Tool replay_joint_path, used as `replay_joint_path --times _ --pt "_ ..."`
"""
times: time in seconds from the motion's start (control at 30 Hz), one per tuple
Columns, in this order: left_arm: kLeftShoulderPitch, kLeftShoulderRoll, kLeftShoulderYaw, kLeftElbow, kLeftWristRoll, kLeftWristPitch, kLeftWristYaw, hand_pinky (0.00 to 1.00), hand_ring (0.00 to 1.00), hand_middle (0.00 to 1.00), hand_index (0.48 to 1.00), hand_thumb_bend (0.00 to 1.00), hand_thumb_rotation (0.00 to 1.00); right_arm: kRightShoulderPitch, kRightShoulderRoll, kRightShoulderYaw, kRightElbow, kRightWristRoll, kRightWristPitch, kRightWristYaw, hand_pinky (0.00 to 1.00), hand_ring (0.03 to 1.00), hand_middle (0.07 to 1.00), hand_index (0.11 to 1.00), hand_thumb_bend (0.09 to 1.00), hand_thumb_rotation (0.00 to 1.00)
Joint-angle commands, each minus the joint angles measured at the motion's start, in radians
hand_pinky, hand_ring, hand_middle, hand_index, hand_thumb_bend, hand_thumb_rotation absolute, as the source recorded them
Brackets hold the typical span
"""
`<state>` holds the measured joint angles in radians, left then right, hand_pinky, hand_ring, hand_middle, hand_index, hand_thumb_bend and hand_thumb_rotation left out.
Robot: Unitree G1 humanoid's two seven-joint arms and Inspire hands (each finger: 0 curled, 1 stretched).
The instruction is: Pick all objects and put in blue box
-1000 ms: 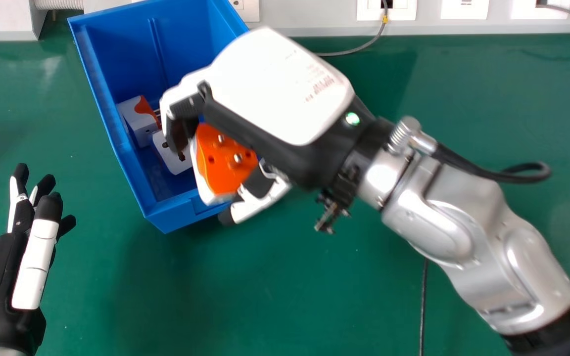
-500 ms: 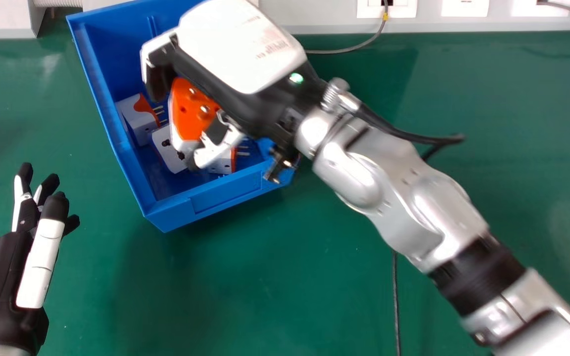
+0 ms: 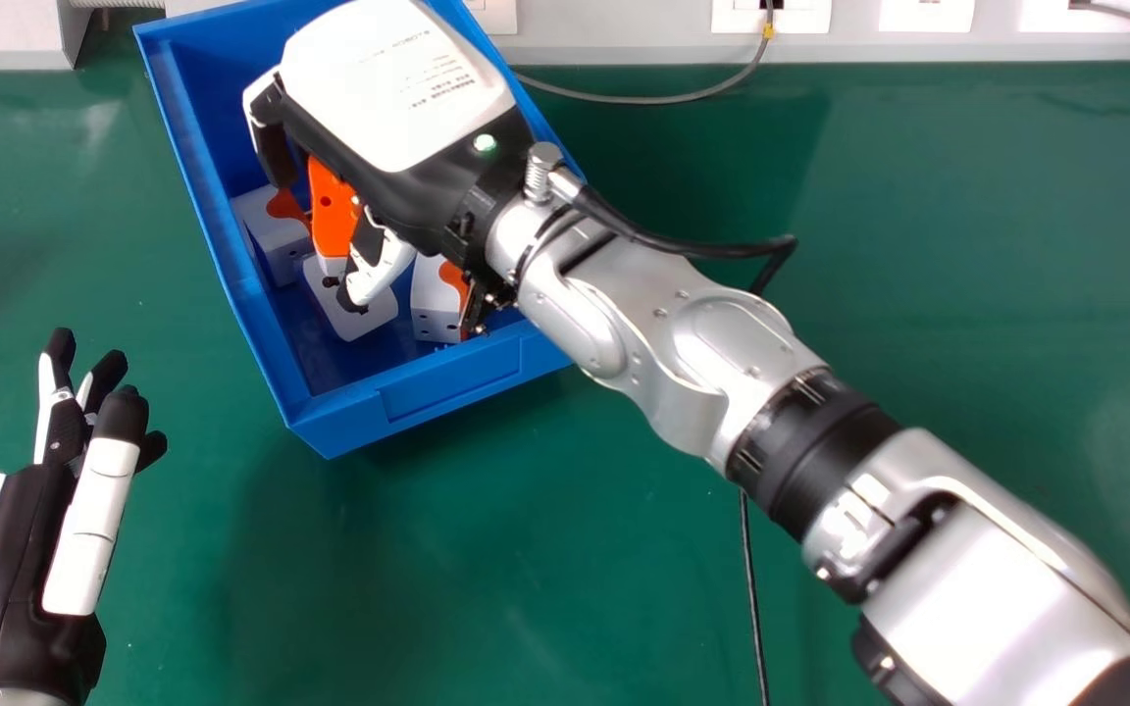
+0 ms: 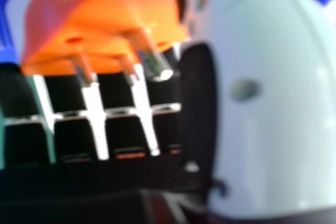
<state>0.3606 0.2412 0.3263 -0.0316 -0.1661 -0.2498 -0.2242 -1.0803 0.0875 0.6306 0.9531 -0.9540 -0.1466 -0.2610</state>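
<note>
In the head view my right hand (image 3: 398, 88) is over the blue box (image 3: 447, 387), its fingers and thumb closed round an orange and white plug adapter (image 3: 333, 211). The right hand view shows the thumb of my right hand (image 4: 278, 103) beside the adapter's orange face (image 4: 105, 24) with its metal pins. Inside the box, white and orange adapters lie at the left (image 3: 276, 235), in the middle (image 3: 354, 309) and toward the right (image 3: 436, 304). My left hand (image 3: 25, 549) rests open over the table at the lower left, holding nothing.
The green table (image 3: 526, 549) surrounds the box. A thin cable (image 3: 751, 588) runs down the table below my right forearm, and another cable (image 3: 663, 99) curves up to wall sockets (image 3: 771, 15) behind.
My right hand has moved left and toward the back, carrying the adapter farther in over the box. My left hand has shifted very slightly right.
</note>
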Motion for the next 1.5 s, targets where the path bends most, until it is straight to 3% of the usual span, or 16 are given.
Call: replay_joint_path --times 0.0,0.13,0.23,0.4,0.47,0.53,0.57,0.6,0.67,0.7,0.77,0.8,0.9,1.0,1.27,1.47 --pt "0.003 -0.005 0.000 -0.030 -0.003 -0.015 0.003 0.90 0.98 0.99 1.000 0.85 0.93 -0.075 0.026 0.001 0.033 0.009 0.015 -0.046 0.33 0.429 0.500 0.479 0.498 0.00" --pt "0.004 -0.008 -0.004 -0.041 -0.003 -0.010 0.006 0.90 0.98 0.99 1.000 0.85 0.93 -0.099 0.048 0.005 0.105 0.023 0.024 -0.086 0.34 0.431 0.493 0.468 0.499 0.00" --pt "-0.001 -0.007 -0.003 -0.029 -0.007 -0.014 0.003 0.90 0.98 0.99 1.000 0.85 0.93 -0.110 0.051 0.002 0.139 0.036 0.025 -0.087 0.34 0.431 0.489 0.469 0.500 0.00" --pt "0.003 -0.009 -0.006 -0.039 -0.005 -0.013 0.004 0.90 0.98 0.99 1.000 0.86 0.93 -0.109 0.042 0.016 0.158 0.028 0.037 -0.100 0.34 0.431 0.490 0.469 0.501 0.00" --pt "0.004 -0.009 -0.007 -0.044 -0.002 -0.012 0.006 0.91 0.98 0.99 1.000 0.86 0.93 -0.108 0.037 0.021 0.162 0.028 0.045 -0.083 0.37 0.495 0.553 0.469 0.495 0.00" --pt "0.007 -0.009 -0.008 -0.048 0.001 -0.011 0.008 0.91 0.98 0.99 1.000 0.86 0.93 -0.103 0.035 0.010 0.159 0.049 0.042 -0.058 0.37 0.495 0.553 0.469 0.495 0.00" --pt "0.007 -0.009 -0.009 -0.051 0.002 -0.009 0.010 0.91 0.98 0.99 1.000 0.86 0.93 -0.098 0.037 -0.001 0.156 0.068 0.039 -0.040 0.38 0.557 0.609 0.533 0.485 0.00" --pt "0.007 -0.009 -0.010 -0.053 0.003 -0.007 0.011 0.91 0.98 0.99 1.000 0.86 0.93 -0.095 0.038 -0.006 0.154 0.081 0.038 -0.028 0.38 0.557 0.609 0.533 0.485 0.00" --pt "0.004 -0.008 -0.010 -0.043 0.004 -0.013 0.011 0.91 0.98 0.99 1.000 0.86 0.93 -0.090 0.036 -0.002 0.155 0.087 0.044 -0.014 0.41 0.706 0.742 0.679 0.460 0.00" --pt "0.003 -0.009 -0.010 -0.040 0.005 -0.013 0.012 0.91 0.98 0.99 1.000 0.86 0.93 -0.089 0.035 0.009 0.157 0.079 0.054 -0.018 0.41 0.706 0.742 0.679 0.460 0.00" --pt "0.003 -0.010 -0.011 -0.046 0.009 -0.010 0.015 0.91 0.98 0.99 1.000 0.87 0.93 -0.091 0.031 0.029 0.160 0.065 0.071 -0.020 0.59 0.812 0.835 0.795 0.478 0.03" --pt "0.001 -0.009 -0.011 -0.043 0.010 -0.011 0.016 0.91 0.98 0.99 1.000 0.87 0.93 -0.092 0.029 0.037 0.163 0.059 0.075 -0.026 0.59 0.812 0.835 0.795 0.478 0.03" --pt "0.002 -0.010 -0.012 -0.046 0.012 -0.008 0.019 0.91 0.98 0.99 1.000 0.86 0.93 -0.090 0.022 0.054 0.162 0.055 0.080 -0.036 0.78 0.904 0.916 0.895 0.571 0.10" --pt "0.002 -0.008 -0.014 -0.051 0.014 -0.005 0.022 0.91 0.98 0.99 1.000 0.86 0.93 -0.085 0.018 0.057 0.158 0.055 0.079 -0.039 0.88 0.951 0.957 0.947 0.620 0.14" --pt "-0.006 -0.005 -0.016 -0.039 0.015 -0.004 0.027 0.91 0.98 0.99 1.000 0.85 0.92 -0.058 0.012 0.043 0.141 0.074 0.094 -0.018 0.94 0.984 0.986 0.983 0.648 0.17" --pt "-0.017 0.001 -0.012 -0.022 0.010 -0.008 0.021 0.90 0.98 0.99 1.000 0.85 0.92 -0.024 -0.003 0.032 0.069 0.090 0.117 -0.011 0.98 0.996 0.997 0.996 0.641 0.20"
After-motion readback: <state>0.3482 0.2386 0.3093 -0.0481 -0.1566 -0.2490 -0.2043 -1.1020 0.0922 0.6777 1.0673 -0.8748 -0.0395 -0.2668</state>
